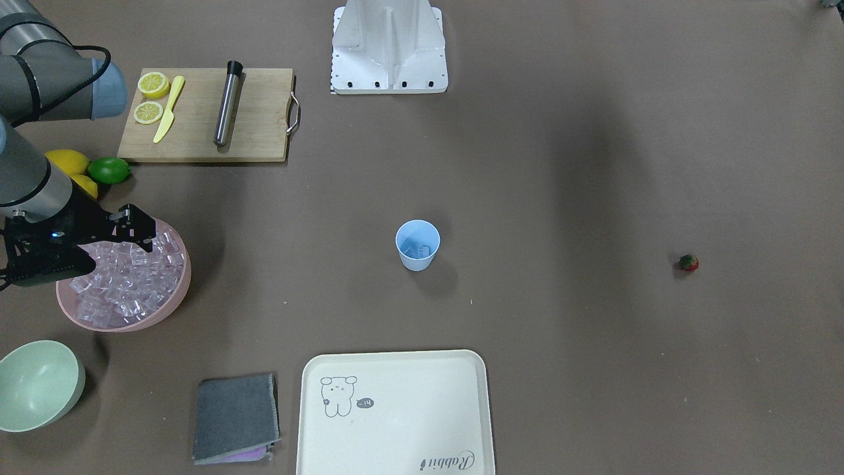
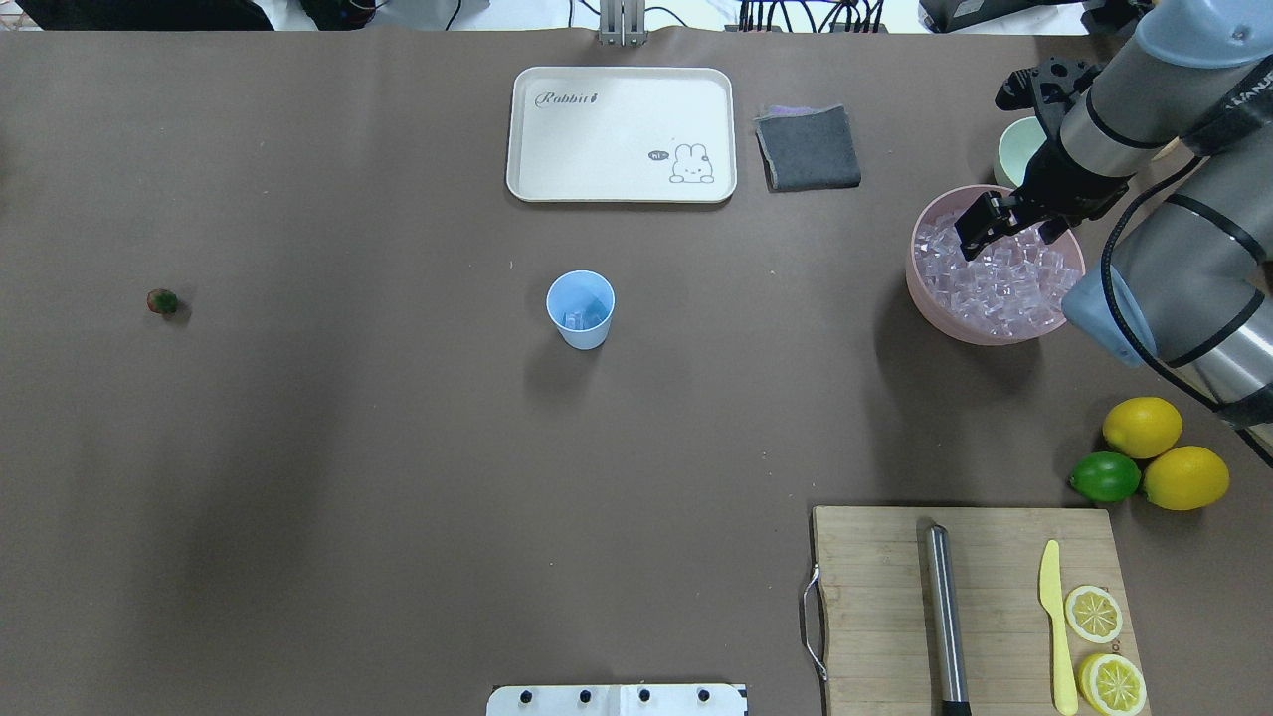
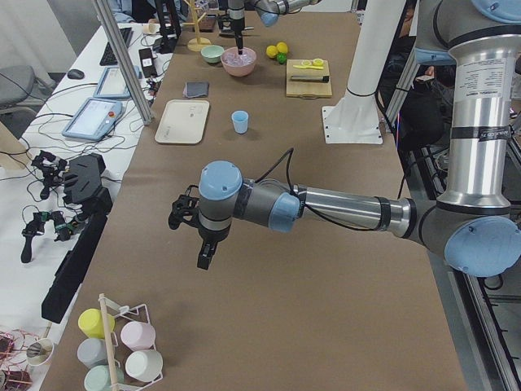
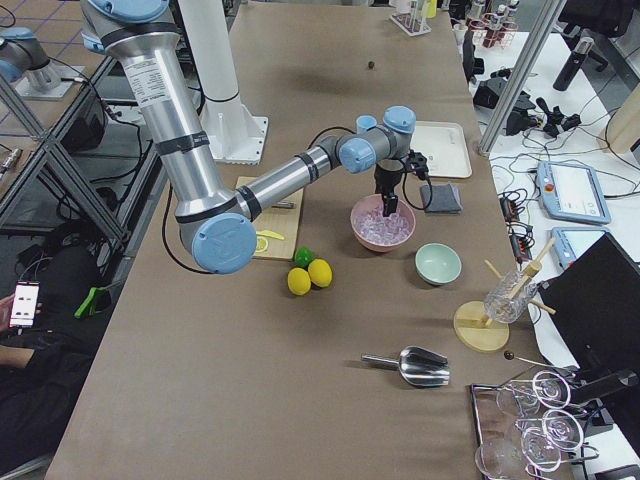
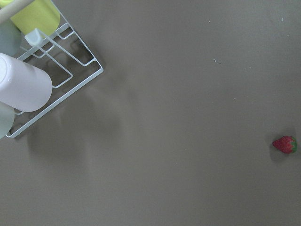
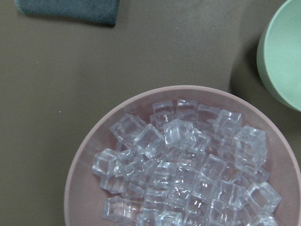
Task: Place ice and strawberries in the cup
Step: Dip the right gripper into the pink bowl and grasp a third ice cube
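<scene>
Seen from overhead, the cup [image 2: 580, 310] stands mid-tabletop [image 2: 398, 447]. From it, the tray [image 2: 597, 139] lies at twelve o'clock, the cloth [image 2: 808, 149] at two, the bowl [image 2: 920, 288] holding ice [image 2: 1004, 283] at three, the board [image 2: 875, 597] at four and the strawberry [image 2: 163, 301] at nine, well apart.

The cream tray [image 2: 617, 139] on the tabletop carries the word "Rabbit" in dark script in one corner. In the opposite corner is a line-drawn rabbit with a small dark speech bubble, its tiny letters looking like "hi". White capitals on the right arm [image 2: 1255, 82] run off the frame and are unreadable.
</scene>
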Controlling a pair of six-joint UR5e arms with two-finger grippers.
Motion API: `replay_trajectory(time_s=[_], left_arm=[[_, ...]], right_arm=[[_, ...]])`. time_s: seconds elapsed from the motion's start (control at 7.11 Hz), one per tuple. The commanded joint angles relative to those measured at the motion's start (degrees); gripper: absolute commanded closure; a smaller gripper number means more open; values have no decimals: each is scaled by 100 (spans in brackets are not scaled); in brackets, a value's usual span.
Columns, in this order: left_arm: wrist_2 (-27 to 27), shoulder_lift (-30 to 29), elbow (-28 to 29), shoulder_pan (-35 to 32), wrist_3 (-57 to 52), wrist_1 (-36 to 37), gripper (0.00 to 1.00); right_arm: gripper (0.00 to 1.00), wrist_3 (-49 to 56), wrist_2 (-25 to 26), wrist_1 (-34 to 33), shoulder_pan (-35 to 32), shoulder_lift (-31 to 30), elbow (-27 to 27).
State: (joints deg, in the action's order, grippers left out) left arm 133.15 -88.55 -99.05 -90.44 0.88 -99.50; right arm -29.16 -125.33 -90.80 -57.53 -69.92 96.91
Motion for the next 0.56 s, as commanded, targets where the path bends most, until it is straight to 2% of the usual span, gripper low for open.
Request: replay_trajectory(time_s=[0.0,0.42], left_arm=[[-9,-22,8,0,0,0,2],[-9,-74,17,0,0,0,2]], right_arm=[[4,7,9,10,162,13,-321],[14,-107,27,10,374,13,-339]])
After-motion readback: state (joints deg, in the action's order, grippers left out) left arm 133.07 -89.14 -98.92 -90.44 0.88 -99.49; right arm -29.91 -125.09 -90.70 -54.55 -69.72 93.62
